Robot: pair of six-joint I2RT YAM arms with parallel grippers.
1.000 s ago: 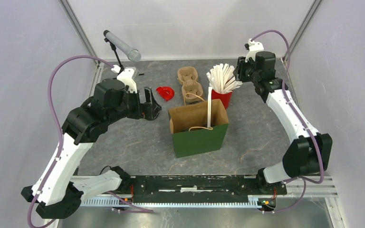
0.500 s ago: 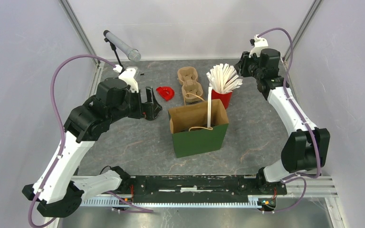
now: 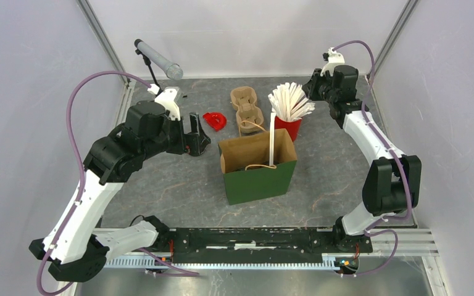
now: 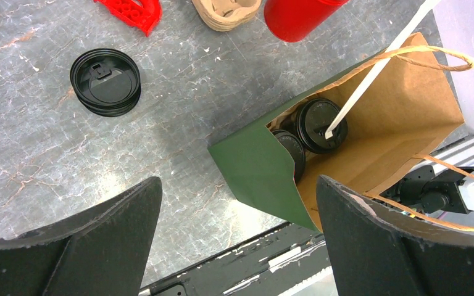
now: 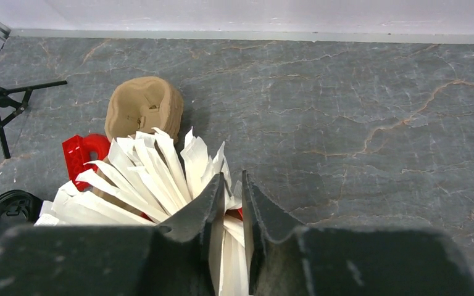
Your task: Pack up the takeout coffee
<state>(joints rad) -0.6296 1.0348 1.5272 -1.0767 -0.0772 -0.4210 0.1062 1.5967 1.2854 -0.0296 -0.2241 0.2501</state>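
An open green paper bag [image 3: 260, 179] with a brown inside stands mid-table. In the left wrist view it [image 4: 253, 166] holds two black-lidded coffee cups [image 4: 321, 123], and a white wrapped straw [image 4: 376, 68] leans out of one lid. Behind the bag a red cup [image 3: 289, 126] holds a fan of white wrapped straws [image 3: 290, 102]. My right gripper [image 5: 233, 185] sits at the right edge of that fan, its jaws narrowed to a thin gap with straws [image 5: 142, 179] between them. My left gripper [image 4: 237, 185] hovers wide open left of the bag, holding nothing.
A brown pulp cup carrier [image 3: 245, 108] and a red plastic piece [image 3: 215, 120] lie behind the bag. A stack of black lids [image 4: 105, 82] rests on the table below the left gripper. A small tripod with a grey tube [image 3: 157, 58] stands at the back left.
The right gripper has shifted slightly at the straws and its jaws have drawn much closer together around them. The left arm has stayed still.
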